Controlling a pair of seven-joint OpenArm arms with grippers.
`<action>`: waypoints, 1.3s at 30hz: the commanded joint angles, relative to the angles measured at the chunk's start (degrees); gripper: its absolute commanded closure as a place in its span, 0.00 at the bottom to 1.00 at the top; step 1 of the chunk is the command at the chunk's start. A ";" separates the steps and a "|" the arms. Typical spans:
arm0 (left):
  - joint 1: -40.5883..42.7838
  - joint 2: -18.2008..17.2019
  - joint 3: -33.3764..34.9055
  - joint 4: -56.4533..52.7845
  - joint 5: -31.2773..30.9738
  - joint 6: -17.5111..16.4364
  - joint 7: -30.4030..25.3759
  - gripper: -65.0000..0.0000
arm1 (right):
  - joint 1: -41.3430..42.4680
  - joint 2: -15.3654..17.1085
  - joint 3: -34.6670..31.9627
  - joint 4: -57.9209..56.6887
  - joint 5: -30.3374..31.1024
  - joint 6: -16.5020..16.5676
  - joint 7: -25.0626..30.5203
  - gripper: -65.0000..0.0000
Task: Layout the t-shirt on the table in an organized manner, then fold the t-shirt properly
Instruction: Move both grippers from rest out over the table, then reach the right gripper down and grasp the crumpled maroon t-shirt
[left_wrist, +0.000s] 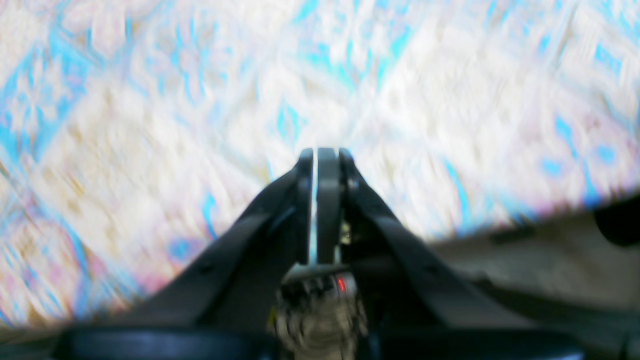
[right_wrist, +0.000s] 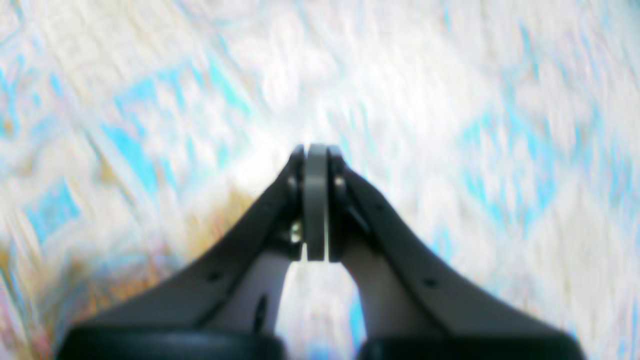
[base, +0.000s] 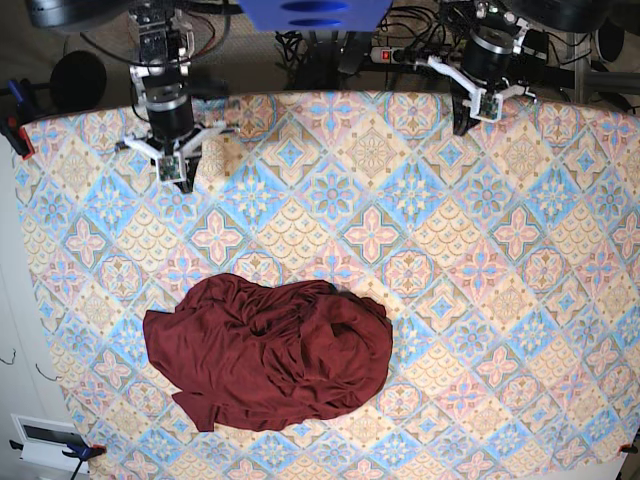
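T-shirt (base: 268, 353): maroon, crumpled in a heap, near-left part of the table (base: 560, 300); well apart from both grippers, touching neither.
Left gripper (left_wrist: 320, 152): far right edge, jaws pressed together, holding nothing, above bare cloth.
Right gripper (right_wrist: 316, 147): far left, jaws closed, empty, above bare cloth.
Table: pastel diamond-tile cloth, flat.
Beyond far edge: dark cables (base: 415, 30), blue mount (base: 315, 14).
Between grippers and shirt: only patterned cloth.

Both wrist views: table (left_wrist: 150, 125) pattern blurred.
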 joint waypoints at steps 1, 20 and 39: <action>-0.15 -0.25 -0.10 0.98 0.00 0.06 -1.09 1.00 | 1.68 0.53 -1.80 1.10 -0.17 0.36 0.19 1.00; -15.01 2.29 -0.45 0.72 0.00 0.06 15.26 1.00 | 30.07 -7.30 -12.44 -10.24 0.27 0.45 -7.11 0.67; -15.98 3.61 -0.80 0.72 0.00 0.06 15.35 0.75 | 48.89 -15.47 -12.18 -33.80 11.97 0.53 -6.93 0.66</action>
